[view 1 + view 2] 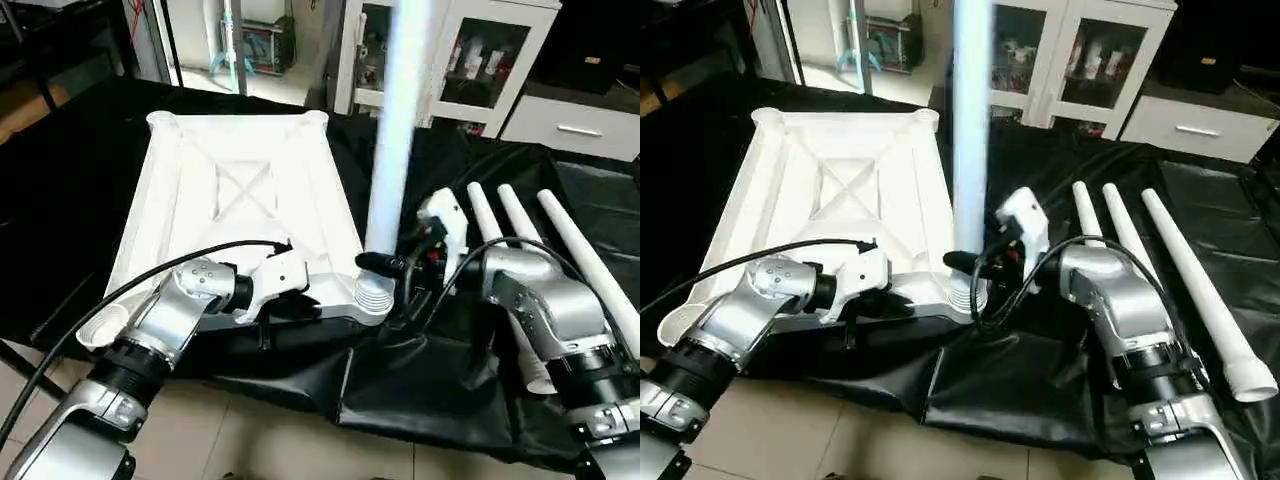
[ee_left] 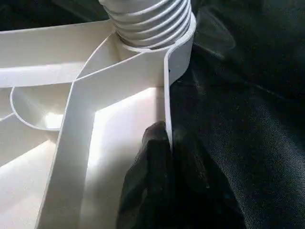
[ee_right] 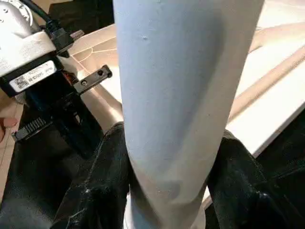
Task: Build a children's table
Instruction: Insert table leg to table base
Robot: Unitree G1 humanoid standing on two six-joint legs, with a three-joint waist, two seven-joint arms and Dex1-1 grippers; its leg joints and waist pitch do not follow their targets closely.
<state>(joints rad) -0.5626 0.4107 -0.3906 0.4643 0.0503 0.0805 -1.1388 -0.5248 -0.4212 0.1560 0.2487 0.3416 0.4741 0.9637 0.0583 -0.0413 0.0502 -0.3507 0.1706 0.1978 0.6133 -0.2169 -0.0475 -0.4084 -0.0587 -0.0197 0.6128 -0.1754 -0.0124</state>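
The children's table top (image 1: 240,190) lies upside down on the black cloth, its ribbed X-braced underside facing up. One white leg (image 1: 395,150) stands upright with its threaded end (image 2: 152,21) in the near right corner socket. My right gripper (image 1: 385,265) is shut around this leg just above the socket, a black finger (image 3: 102,183) on each side of the tube (image 3: 181,95). My left gripper (image 2: 167,133) is shut on the top's near rim wall beside that socket. Three more legs (image 1: 1200,290) lie side by side on the cloth to the right.
The black cloth (image 1: 420,390) covers the low work surface and hangs over its near edge above the tiled floor (image 1: 260,440). A white glass-door cabinet (image 1: 480,60) and a white drawer unit (image 1: 580,125) stand behind. Black cables loop over both forearms.
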